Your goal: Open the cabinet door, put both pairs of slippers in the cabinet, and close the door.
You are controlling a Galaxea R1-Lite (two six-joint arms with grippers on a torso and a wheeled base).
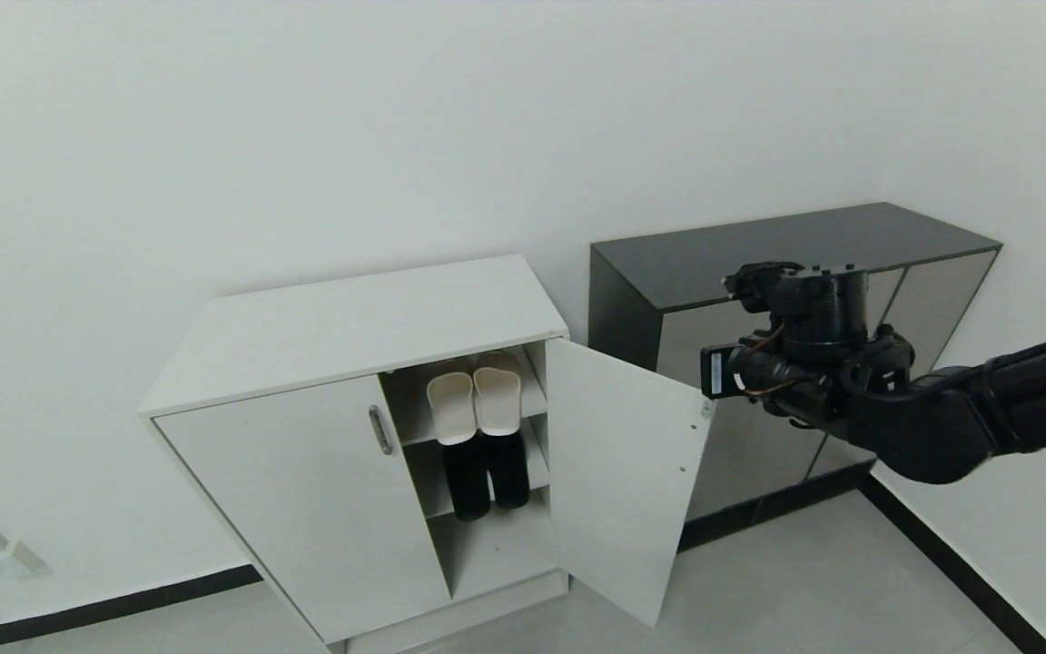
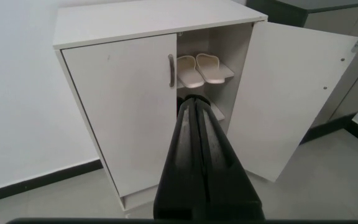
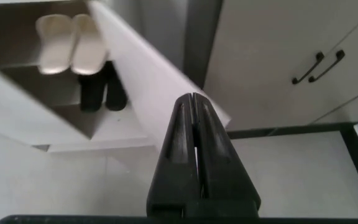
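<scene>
The white cabinet (image 1: 350, 327) stands against the wall with its right door (image 1: 623, 472) swung open and its left door (image 1: 305, 509) closed. Inside, a white pair of slippers (image 1: 475, 404) lies on the upper shelf, and a black pair (image 1: 487, 477) sits on the shelf below. My right gripper (image 3: 194, 102) is shut on nothing, its tips just off the open door's (image 3: 148, 68) outer edge. My left gripper (image 2: 194, 102) is shut and empty, hanging in front of the cabinet opening and hiding most of the black pair. The white slippers (image 2: 204, 68) show above it.
A dark cabinet (image 1: 795, 245) with plain grey fronts stands right of the white one, just behind the open door. Pale tiled floor (image 1: 804, 581) lies in front of both. A black baseboard runs along the wall.
</scene>
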